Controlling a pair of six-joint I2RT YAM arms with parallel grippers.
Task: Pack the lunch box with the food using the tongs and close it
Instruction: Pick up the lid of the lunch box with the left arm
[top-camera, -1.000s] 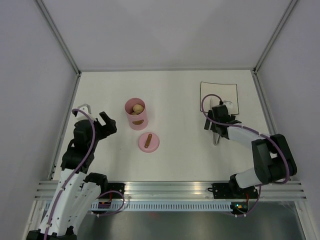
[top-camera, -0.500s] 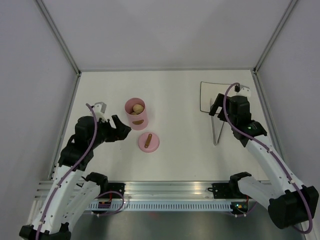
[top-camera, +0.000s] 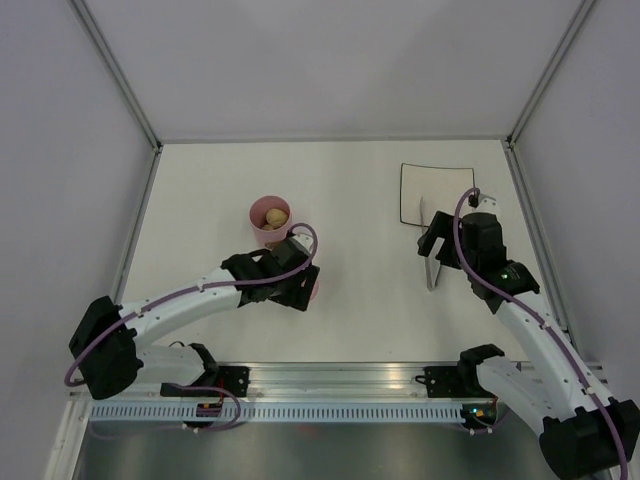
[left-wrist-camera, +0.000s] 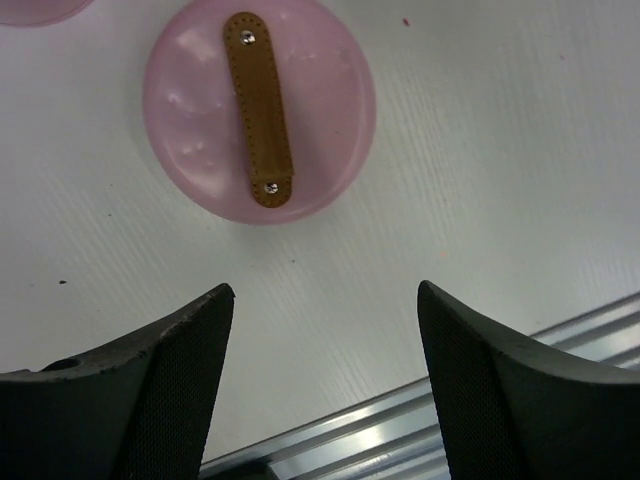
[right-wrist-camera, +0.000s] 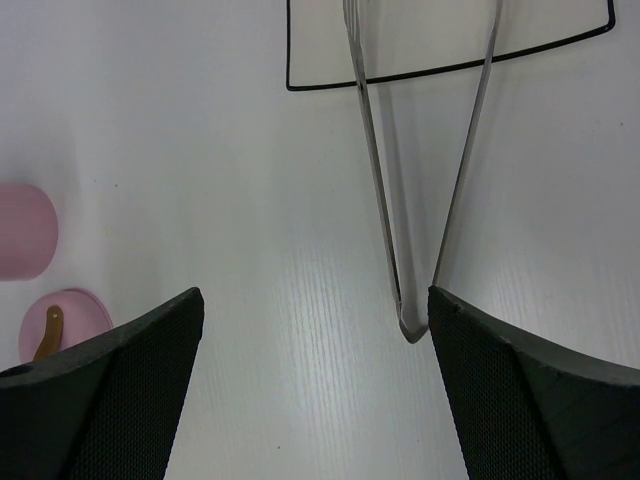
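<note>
On the left half of the table (top-camera: 200, 190) stands the tub (top-camera: 271, 222), upright and uncovered. Only the view from above looks into it, and there I see the food (top-camera: 273, 216): pale round balls. The lid (left-wrist-camera: 190, 110) lies flat on the table just beside the tub, on the near side, with its brown handle (left-wrist-camera: 258, 108) facing up.

From above the lid is almost hidden; only a pink edge looks out from under the left gripper (left-wrist-camera: 325, 290). The left wrist camera shows the lid whole, and also a thin piece of the tub in the top corner. In that view the two fingers are spread wide and grasp nothing, and the lid is a little ahead of their tips, not touching them.

The tongs (right-wrist-camera: 411, 333) lie on the right side, well apart from the tub. The right wrist camera shows them best: two thin arms in a V, the open ends resting on the plate (top-camera: 450, 185), the joined end on the bare table nearer the arm bases. From above, part of them is covered by the right gripper (right-wrist-camera: 315, 295). Its fingers are also released and wide apart. The joined end lies just beside one fingertip, but nothing is grasped. At the left edge of this wrist view the tub and lid appear small, from the side, without the food.
</note>
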